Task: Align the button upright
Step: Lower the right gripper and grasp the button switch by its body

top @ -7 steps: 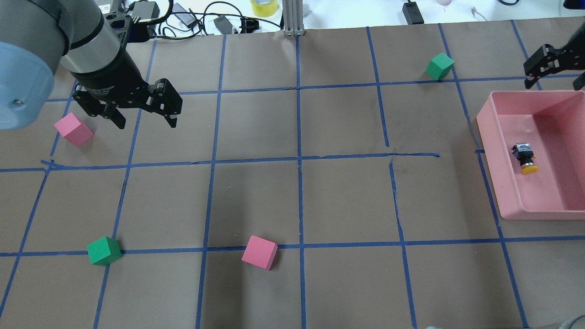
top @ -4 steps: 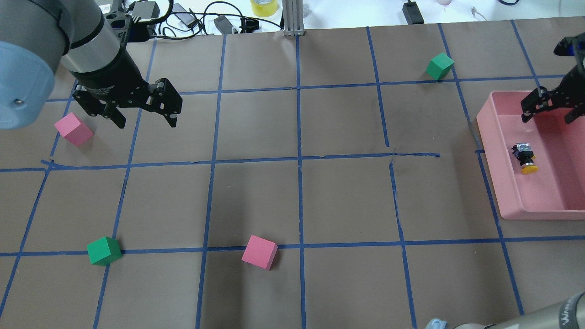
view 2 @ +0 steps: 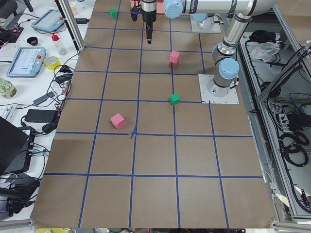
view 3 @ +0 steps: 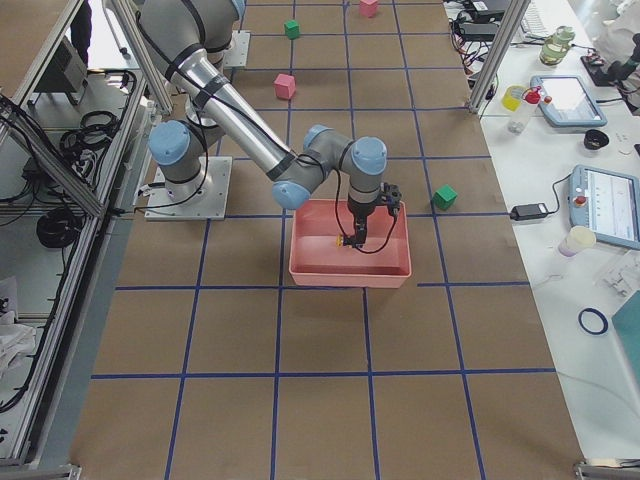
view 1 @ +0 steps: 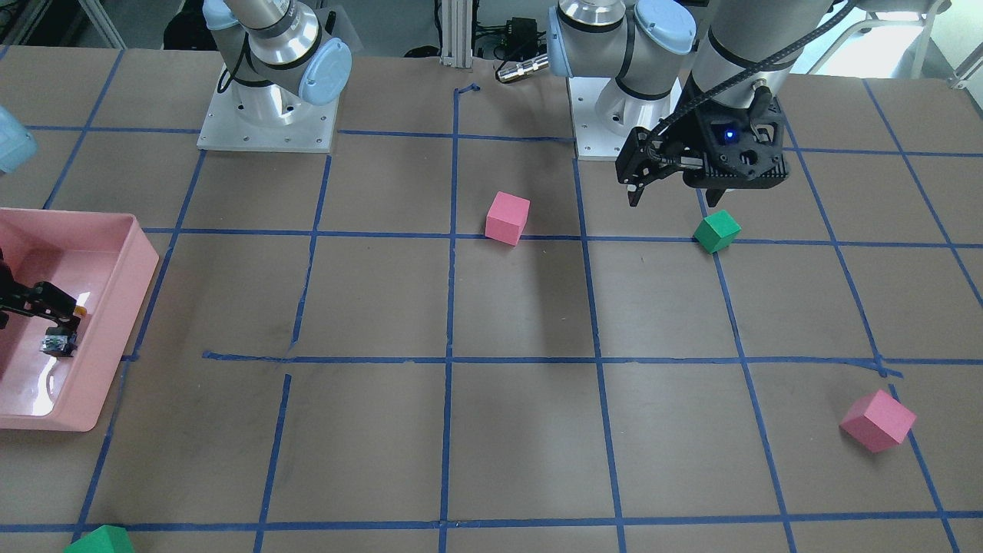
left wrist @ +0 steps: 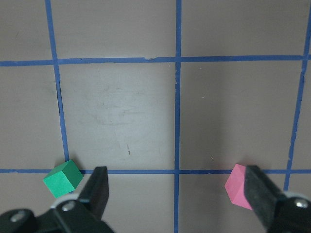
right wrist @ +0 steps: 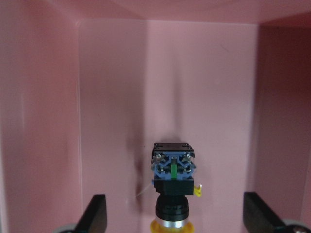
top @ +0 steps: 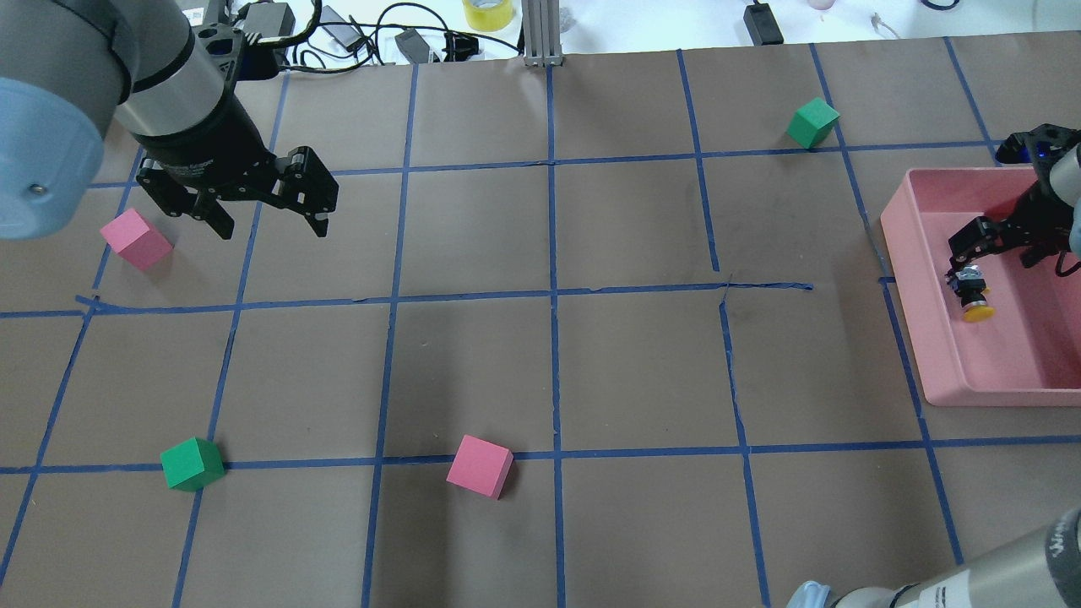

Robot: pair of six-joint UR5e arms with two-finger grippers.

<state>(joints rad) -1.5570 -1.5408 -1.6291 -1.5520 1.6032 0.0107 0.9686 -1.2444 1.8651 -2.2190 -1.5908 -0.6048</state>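
Note:
The button (top: 973,294) lies on its side inside the pink tray (top: 900,245), yellow cap toward the robot and silvery-blue contact block away from it. My right gripper (top: 993,263) is open and hangs in the tray just over the contact-block end. In the right wrist view the button (right wrist: 173,187) sits low between the spread fingertips (right wrist: 95,213), and nothing is held. The button also shows in the front view (view 1: 60,342). My left gripper (top: 272,226) is open and empty, far away over the table's left side.
A pink cube (top: 135,239) lies beyond and to the left of the left gripper. A green cube (top: 192,464) and a pink cube (top: 480,466) lie near the front. A green cube (top: 812,122) lies at the back, near the tray. The tray walls enclose the right gripper.
My right gripper has moved from beyond the tray's far rim into the tray and down toward the button. It stays open. The left arm and the button have not moved.

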